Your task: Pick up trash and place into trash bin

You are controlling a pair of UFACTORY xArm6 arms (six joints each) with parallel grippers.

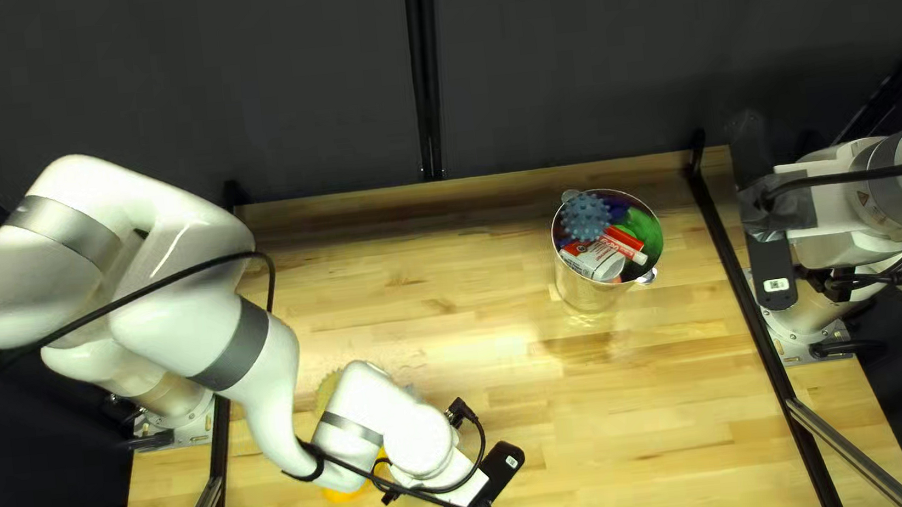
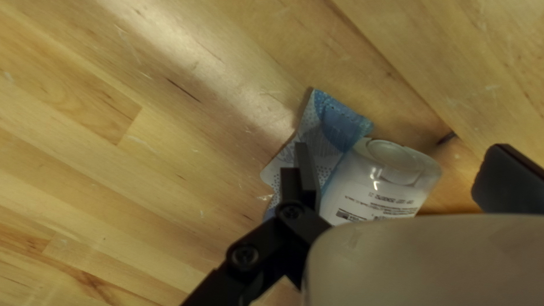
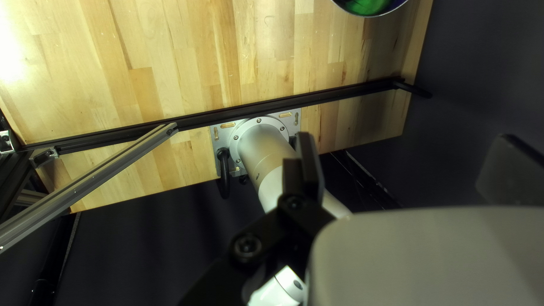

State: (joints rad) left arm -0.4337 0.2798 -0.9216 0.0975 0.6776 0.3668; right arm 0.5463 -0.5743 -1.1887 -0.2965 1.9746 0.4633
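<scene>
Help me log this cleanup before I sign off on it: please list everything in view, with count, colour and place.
Bin: 1, silver, table's right half
Ball: 1, blue, in bin
Marker: 1, red and white, in bin
White item: 1, white, in bin
Other contents: green and purple, in bin, count unclear
Packet: 1, blue and white, below left gripper
Bottle: 1, clear, against packet
Orange item: 1, orange, half hidden under left arm
Yellow item: 1, yellow, likewise
Table: 1, pale wood
Rails: 2, black, table's sides
Bars: 2, silver, near corners
Curtain: dark, behind table
Arms: 2, white and grey, left and right
Grippers: 2, black, both open
</scene>
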